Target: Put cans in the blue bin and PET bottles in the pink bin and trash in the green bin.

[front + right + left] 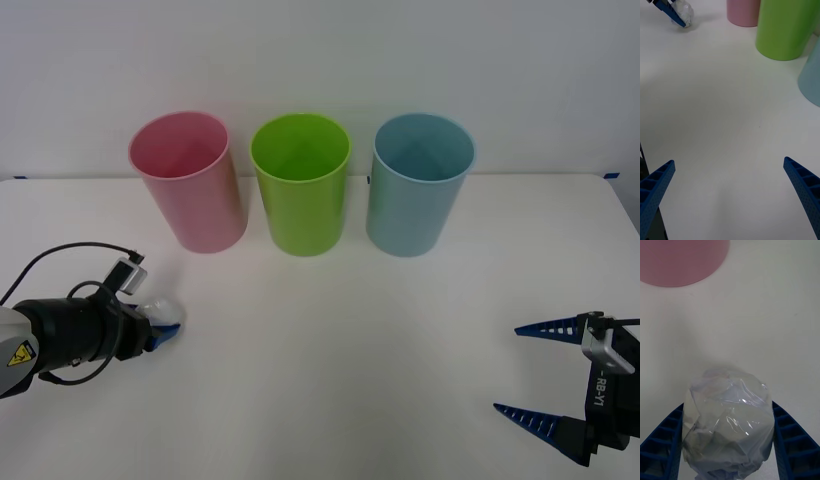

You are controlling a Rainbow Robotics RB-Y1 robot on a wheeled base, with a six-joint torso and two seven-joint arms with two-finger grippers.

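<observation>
My left gripper (165, 333) pinches the trash (163, 312); the green bin (300, 185) lies at two o'clock. My right gripper (530, 370) waits wide.

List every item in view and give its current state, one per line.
pink bin: upright, open top.
green bin: upright, open top.
blue bin: upright, open top.
trash: crumpled, gripped between the left tool's fingers.
left tool: shut on the trash, low over the table.
right tool: open, holding nothing.
</observation>
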